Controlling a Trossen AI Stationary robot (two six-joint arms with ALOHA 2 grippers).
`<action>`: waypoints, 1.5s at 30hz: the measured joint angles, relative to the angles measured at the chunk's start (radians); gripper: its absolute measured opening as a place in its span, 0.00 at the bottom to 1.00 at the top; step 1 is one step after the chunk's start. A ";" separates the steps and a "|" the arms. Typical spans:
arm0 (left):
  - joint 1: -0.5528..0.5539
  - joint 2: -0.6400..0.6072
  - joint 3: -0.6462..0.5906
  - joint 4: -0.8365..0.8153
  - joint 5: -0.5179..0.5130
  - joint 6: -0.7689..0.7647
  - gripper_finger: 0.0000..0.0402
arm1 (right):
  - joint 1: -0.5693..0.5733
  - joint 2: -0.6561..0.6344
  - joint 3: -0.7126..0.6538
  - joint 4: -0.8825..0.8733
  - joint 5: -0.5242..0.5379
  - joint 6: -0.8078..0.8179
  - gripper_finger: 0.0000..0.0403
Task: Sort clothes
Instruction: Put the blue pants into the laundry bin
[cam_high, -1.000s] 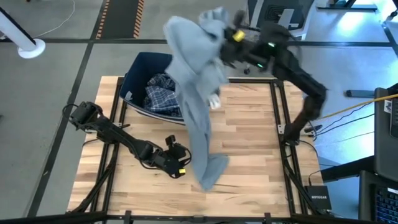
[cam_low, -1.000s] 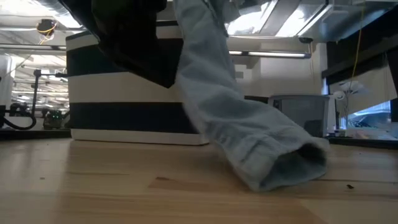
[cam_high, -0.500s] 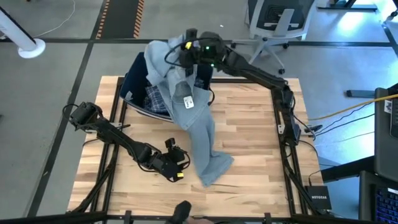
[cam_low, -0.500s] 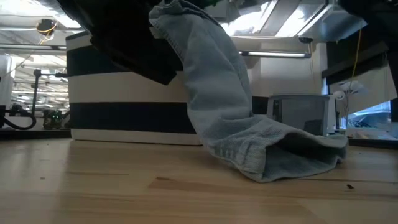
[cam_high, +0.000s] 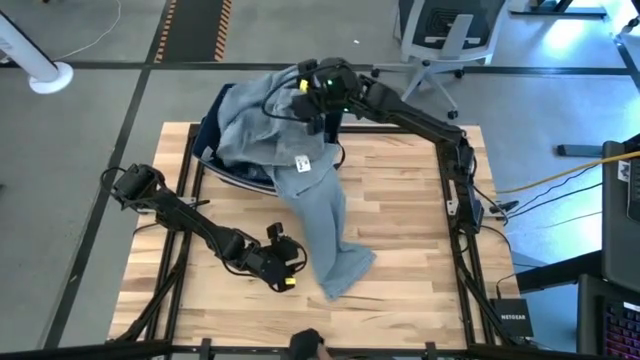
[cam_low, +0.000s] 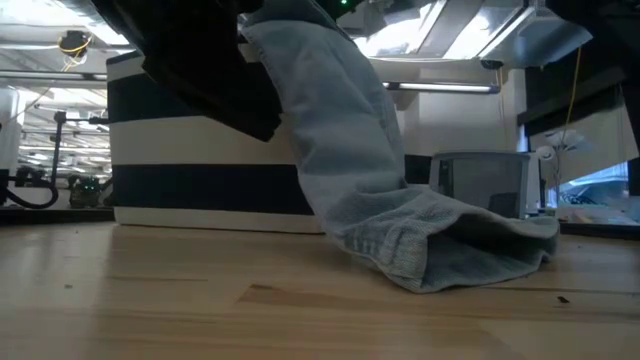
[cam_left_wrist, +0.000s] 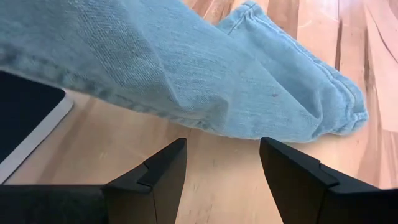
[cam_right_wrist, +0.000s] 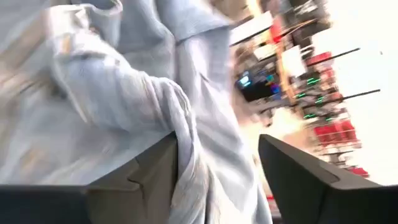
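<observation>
The light-blue denim jeans lie with their upper part heaped over the dark navy bin at the table's far left. Their legs run down the bin's front, and the leg ends rest on the wood. My right gripper stands open above the bin's far right rim, over the jeans' waist; denim folds fill its view. My left gripper is open low over the table, just left of the leg ends, with nothing between its fingers. My right gripper stands open with a fold of the denim running down between its fingers, close to the inner side of one finger. The view is blurred, and I cannot tell whether the cloth still touches that finger.
The bin with its white band stands on the wood behind the jeans' legs. Bare wood stretches to the right of the jeans. An office chair stands beyond the far edge.
My right gripper has swung from high over the table's far right toward the bin and come lower. The jeans' upper part has gone with it and now lies spread over the bin. The leg ends have bunched up on the table about where they were.
</observation>
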 joint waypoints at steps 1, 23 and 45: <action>0.000 0.000 0.000 0.000 -0.001 -0.001 0.49 | 0.000 -0.007 0.000 -0.036 0.002 -0.002 0.59; 0.011 0.000 0.000 0.003 -0.043 -0.035 0.49 | 0.008 -0.394 -0.012 -0.760 -0.062 0.074 0.63; 0.004 0.000 0.000 0.001 -0.043 -0.060 0.49 | 0.315 -0.993 -1.509 0.061 -0.153 0.424 0.63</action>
